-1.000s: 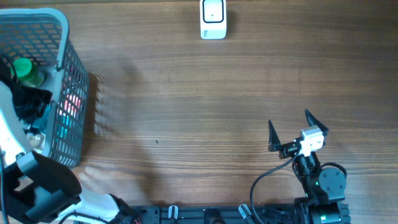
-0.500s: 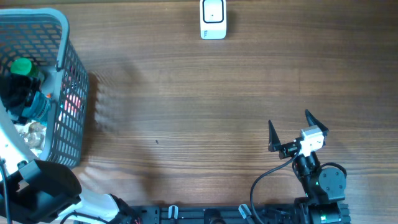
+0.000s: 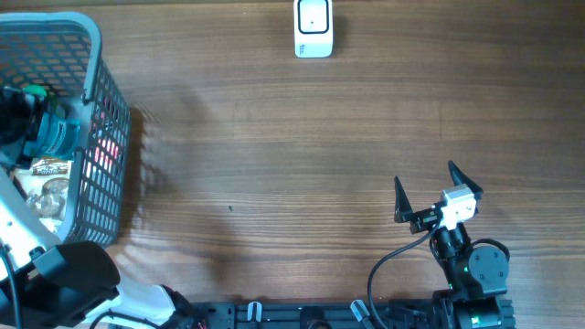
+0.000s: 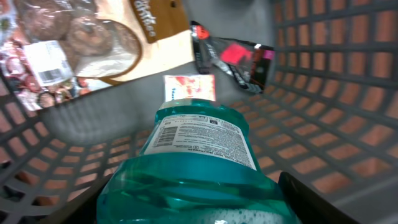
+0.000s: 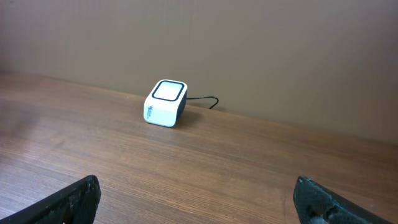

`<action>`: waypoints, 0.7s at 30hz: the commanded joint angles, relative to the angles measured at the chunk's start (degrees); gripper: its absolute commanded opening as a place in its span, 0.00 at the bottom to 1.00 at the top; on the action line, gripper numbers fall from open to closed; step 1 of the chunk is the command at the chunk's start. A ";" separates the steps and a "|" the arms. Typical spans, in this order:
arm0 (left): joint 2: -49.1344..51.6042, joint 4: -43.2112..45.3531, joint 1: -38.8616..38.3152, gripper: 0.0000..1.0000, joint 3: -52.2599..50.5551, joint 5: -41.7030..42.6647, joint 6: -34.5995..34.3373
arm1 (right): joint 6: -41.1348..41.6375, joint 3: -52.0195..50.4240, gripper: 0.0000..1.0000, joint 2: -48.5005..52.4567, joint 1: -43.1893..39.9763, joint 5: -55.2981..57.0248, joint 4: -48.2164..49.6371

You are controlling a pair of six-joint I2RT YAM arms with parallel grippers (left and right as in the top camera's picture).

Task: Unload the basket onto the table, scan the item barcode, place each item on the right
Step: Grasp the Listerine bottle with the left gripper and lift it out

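Observation:
A teal mouthwash bottle (image 4: 199,168) with a white back label hangs inside the grey basket (image 3: 102,110), gripped around its body by my left gripper (image 4: 193,208). Black fingers (image 4: 305,199) press on both sides of it. From overhead the bottle (image 3: 57,137) shows at the basket's left part with a separate green item (image 3: 37,91) toward the far side. The white barcode scanner (image 3: 313,29) stands at the table's far edge, also in the right wrist view as the scanner (image 5: 165,104). My right gripper (image 3: 430,190) rests open and empty near the front right.
Below the bottle in the basket lie a cookie bag (image 4: 81,43), a black and pink packet (image 4: 239,59) and a small white and red packet (image 4: 188,87). The basket's mesh walls (image 4: 336,93) close in around my left gripper.
The left gripper has lifted the teal bottle up from among the basket's items and shifted it toward the far side. The right arm has not moved.

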 commanded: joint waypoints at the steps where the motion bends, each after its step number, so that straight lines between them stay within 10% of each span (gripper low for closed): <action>1: -1.16 0.37 0.22 0.70 4.66 6.56 0.50 | -0.35 -0.07 1.00 -0.39 -0.24 -0.94 0.22; 11: -1.31 9.77 0.22 0.70 8.96 34.84 -2.64 | -0.37 -0.07 1.00 -0.39 -0.24 -0.94 0.22; 21: -1.31 11.96 0.22 0.68 8.96 37.35 -4.33 | -0.35 -0.07 1.00 -0.39 -0.24 -0.94 0.22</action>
